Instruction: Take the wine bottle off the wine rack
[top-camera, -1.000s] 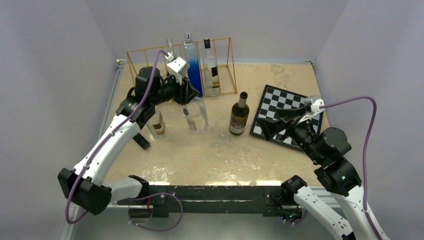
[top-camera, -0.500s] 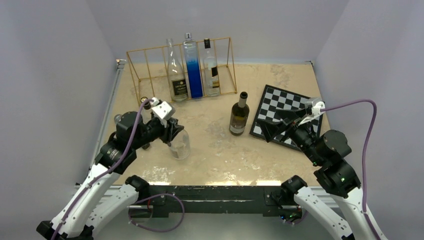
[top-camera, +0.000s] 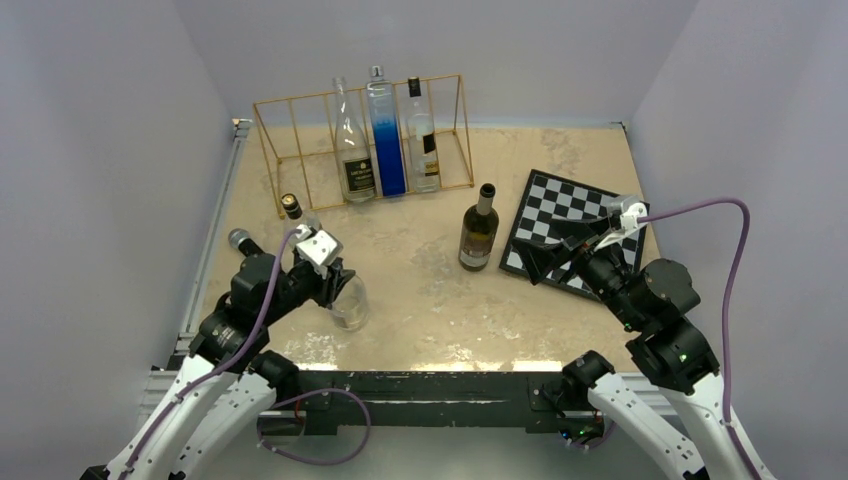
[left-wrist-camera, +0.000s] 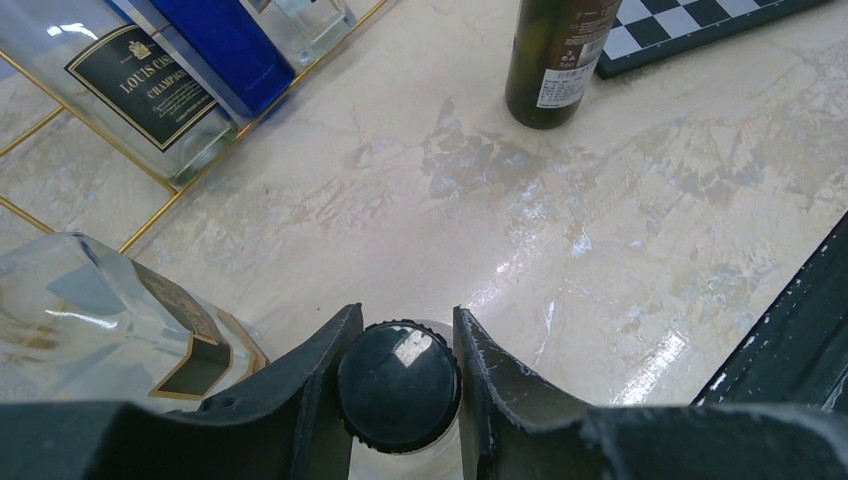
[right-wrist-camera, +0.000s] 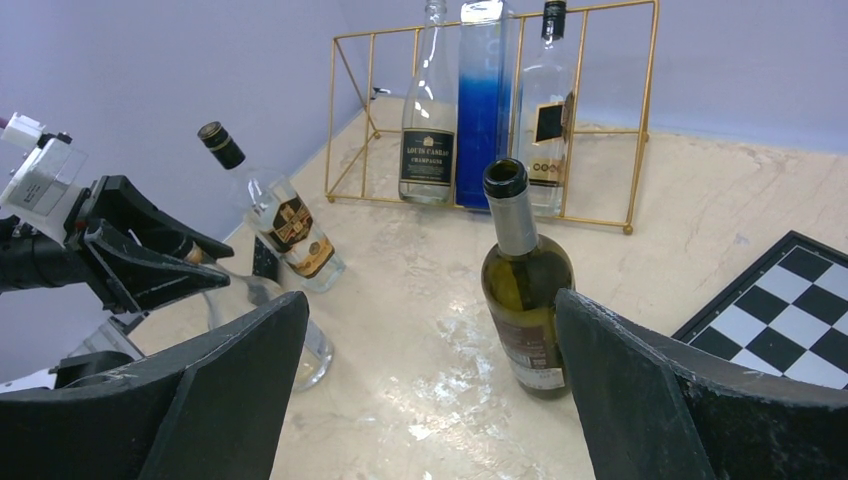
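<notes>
**A:** Which way does the clear glass bottle with the black screw cap (top-camera: 351, 302) lie from the fingers?

**B:** Right between them; the left gripper (left-wrist-camera: 403, 335) is clamped narrow on the cap from both sides; the bottle's long axis runs upright below it, near the front left of the beige marbled table (top-camera: 560, 330), well apart from the gold wire wine rack (top-camera: 290, 98); I cannot tell whether its base touches the table.

**A:** Is there room to set it down?

**B:** A gold-labelled clear bottle (right-wrist-camera: 295, 225) stands just beside it on the left; bare surface lies toward the dark green wine bottle (top-camera: 479, 230); the right gripper (right-wrist-camera: 430, 295) is spread wide and empty, farther off.
</notes>
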